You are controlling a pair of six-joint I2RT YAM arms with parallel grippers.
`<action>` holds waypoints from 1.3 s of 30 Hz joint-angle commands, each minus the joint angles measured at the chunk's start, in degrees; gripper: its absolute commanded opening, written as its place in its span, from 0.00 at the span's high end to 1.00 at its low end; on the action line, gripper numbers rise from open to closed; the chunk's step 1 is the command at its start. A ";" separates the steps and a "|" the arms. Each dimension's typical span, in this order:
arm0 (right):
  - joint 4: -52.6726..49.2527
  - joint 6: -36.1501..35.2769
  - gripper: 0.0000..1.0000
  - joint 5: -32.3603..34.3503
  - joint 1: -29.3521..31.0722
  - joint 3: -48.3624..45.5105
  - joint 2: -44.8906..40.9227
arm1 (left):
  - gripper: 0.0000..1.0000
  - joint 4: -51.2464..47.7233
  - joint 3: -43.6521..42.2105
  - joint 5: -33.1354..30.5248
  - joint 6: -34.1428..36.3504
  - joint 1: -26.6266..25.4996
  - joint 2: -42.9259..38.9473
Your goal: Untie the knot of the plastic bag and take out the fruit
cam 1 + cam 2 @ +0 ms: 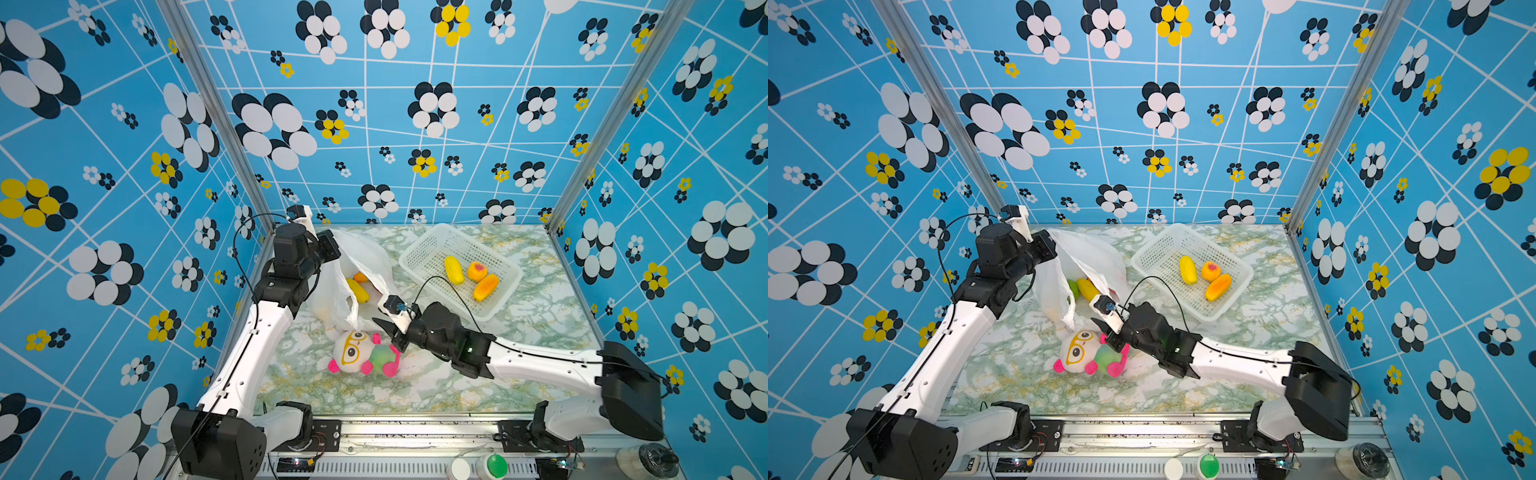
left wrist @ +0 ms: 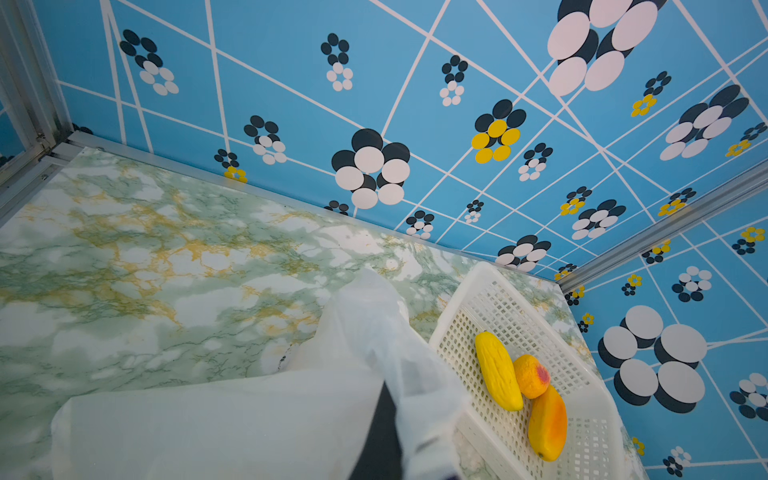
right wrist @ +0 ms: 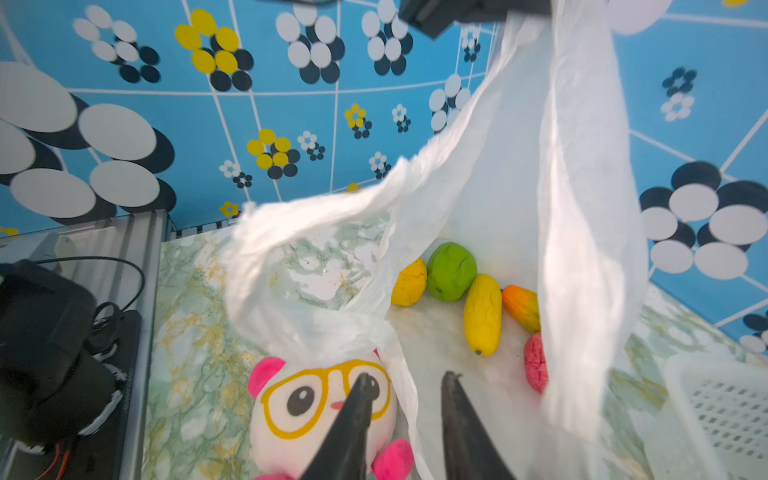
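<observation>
The left gripper [image 1: 332,248] is clamped on the plastic bag [image 1: 368,253], its fingertips lost under film. The bag is held up with its mouth open. The right gripper [image 3: 406,380] is seen with jaws parted, by the doll [image 3: 316,407]. Five fruit [image 3: 482,311] are counted inside — the pink one half hidden — and three in the basket [image 1: 424,245]. The table [image 1: 540,291] is bare beside it.

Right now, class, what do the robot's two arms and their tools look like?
Both the left arm and right arm have smooth white shell links, blocky black joints and a thin black cable looping outside. The right tool has two tapering black fingers.
</observation>
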 commanded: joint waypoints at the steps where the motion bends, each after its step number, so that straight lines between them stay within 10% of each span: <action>1: 1.75 3.15 0.77 6.39 -0.14 4.63 6.55 | 1.00 0.09 -0.66 0.46 0.82 -0.51 -2.23; 8: 1.88 10.91 0.74 19.76 -0.66 11.45 17.84 | 1.00 0.17 -0.78 0.54 1.20 -0.72 -3.15; 26: -28.54 29.26 0.21 22.17 -5.23 53.68 50.61 | 1.00 -0.86 6.77 5.08 4.20 -3.74 6.49; 39: -40.22 32.64 0.11 22.44 -12.22 65.42 57.74 | 1.00 -3.60 11.30 2.73 12.98 -13.48 9.38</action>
